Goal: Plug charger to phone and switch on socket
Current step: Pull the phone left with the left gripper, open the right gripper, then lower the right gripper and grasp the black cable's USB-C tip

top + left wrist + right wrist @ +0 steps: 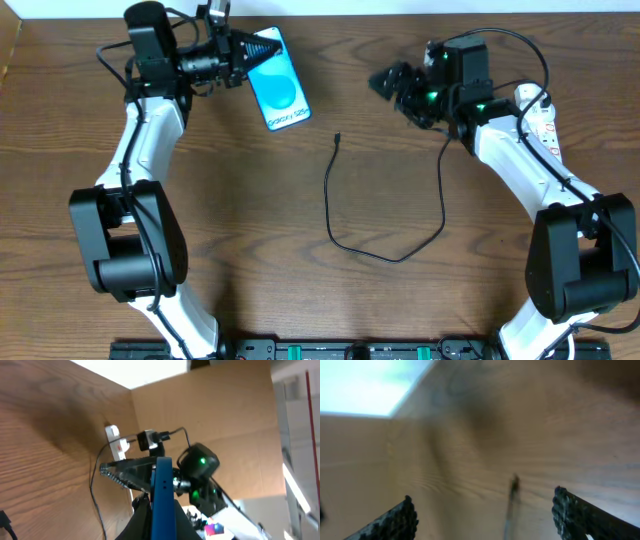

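The phone (279, 88), with a blue-cyan screen, sits at the back left, and its far end is between the fingers of my left gripper (243, 55). In the left wrist view the phone (161, 491) shows edge-on, clamped in the left gripper (160, 522). The charger's black cable (333, 200) lies loose mid-table, with its plug tip (338, 137) pointing away from me. The cable loops right towards the white adapter (148, 440) at the socket (541, 118). My right gripper (384, 80) is open and empty, right of the phone. The plug tip shows blurred between its fingers in the right wrist view (514, 485).
The wooden table has cardboard walls at the left and right sides. The right arm's body with green lights (450, 85) stands between the right gripper and the socket. The socket also shows in the left wrist view (116, 440).
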